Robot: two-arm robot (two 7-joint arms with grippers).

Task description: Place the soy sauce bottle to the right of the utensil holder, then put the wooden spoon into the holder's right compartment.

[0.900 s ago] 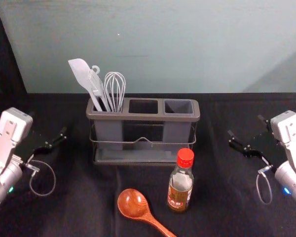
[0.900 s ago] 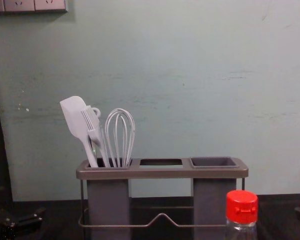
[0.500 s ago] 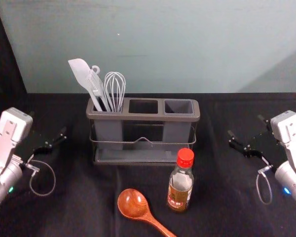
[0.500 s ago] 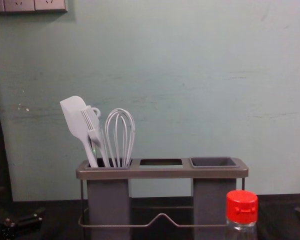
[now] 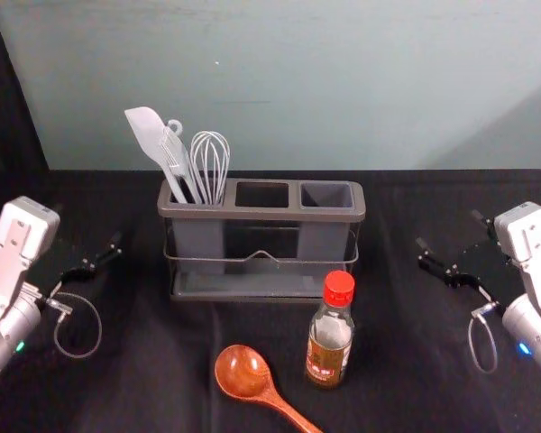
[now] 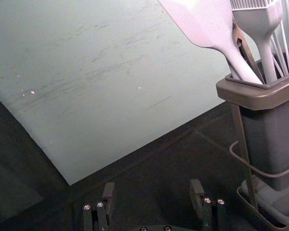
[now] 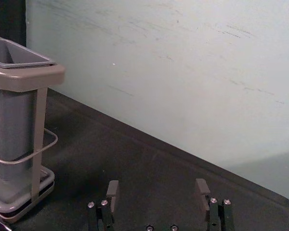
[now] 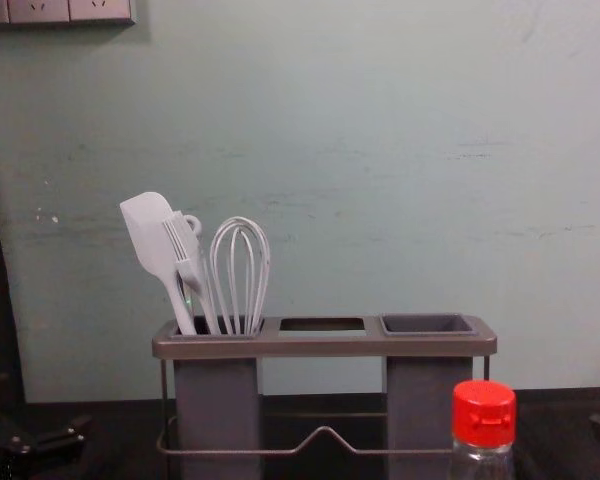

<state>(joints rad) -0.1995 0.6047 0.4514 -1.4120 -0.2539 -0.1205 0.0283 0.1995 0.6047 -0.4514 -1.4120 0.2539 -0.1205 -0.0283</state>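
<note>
The soy sauce bottle point(image 5: 330, 336), red-capped, stands upright before the right part of the grey utensil holder point(image 5: 261, 214). The wooden spoon point(image 5: 244, 373) lies to its left, handle slanting toward the front edge. White utensils point(image 5: 194, 162) fill the holder's left compartment; its right compartment point(image 5: 326, 195) is empty. My left gripper point(image 5: 88, 227) is open left of the holder; my right gripper point(image 5: 449, 230) is open to the right. Both hold nothing, as the left gripper point(image 6: 152, 188) and the right gripper point(image 7: 157, 188) show in their wrist views.
A pale wall point(image 8: 380, 150) rises behind the black-covered table point(image 5: 144, 361). Bare cloth lies between the holder and my right gripper. Thin cable loops hang by both wrists.
</note>
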